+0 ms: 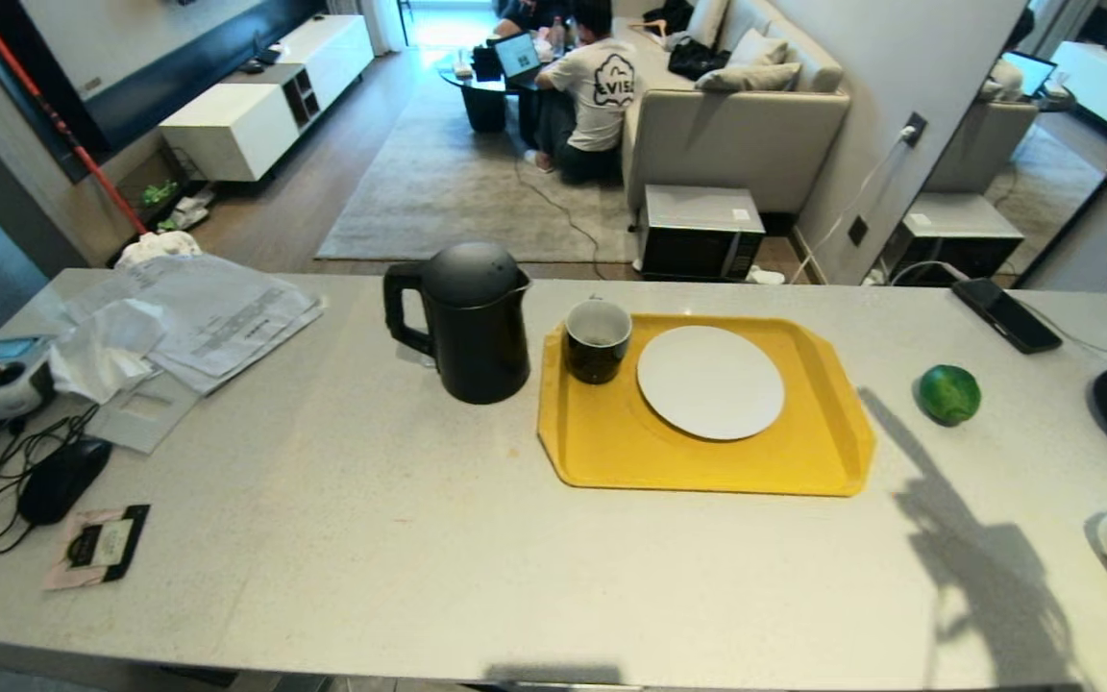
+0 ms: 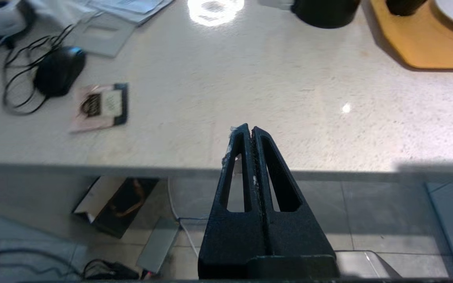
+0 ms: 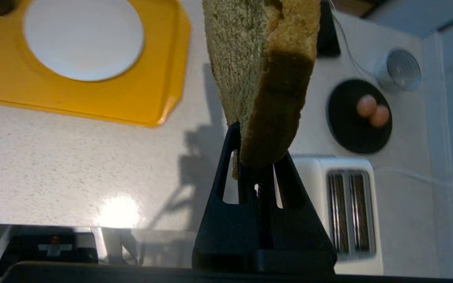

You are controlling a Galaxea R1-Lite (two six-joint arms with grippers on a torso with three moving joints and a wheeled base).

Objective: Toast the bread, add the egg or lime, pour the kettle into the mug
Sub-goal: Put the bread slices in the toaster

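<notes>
The right gripper (image 3: 258, 165) has its fingers clamped on the lower edge of the bread (image 3: 264, 74), so the slice stands up edge-on beyond the tips, probably so that it can go narrow side first into a slot or be laid flat. Just beside the fingers sits the white toaster (image 3: 348, 208), its two slots empty; whether the slice is headed into it or out of it I cannot tell. A little further out, a black dish (image 3: 344, 129) holds two eggs (image 3: 372, 111), and off to the other side lies the yellow tray (image 3: 92, 98) with its bare white plate (image 3: 83, 37). The left gripper (image 2: 250, 131) hangs idle past the counter edge (image 2: 132, 167), fingers pressed together on nothing. Well beyond it stand the kettle (image 1: 472, 322), the mug (image 1: 597, 339) on the tray's corner, and the lime (image 1: 949, 393) on the counter.
</notes>
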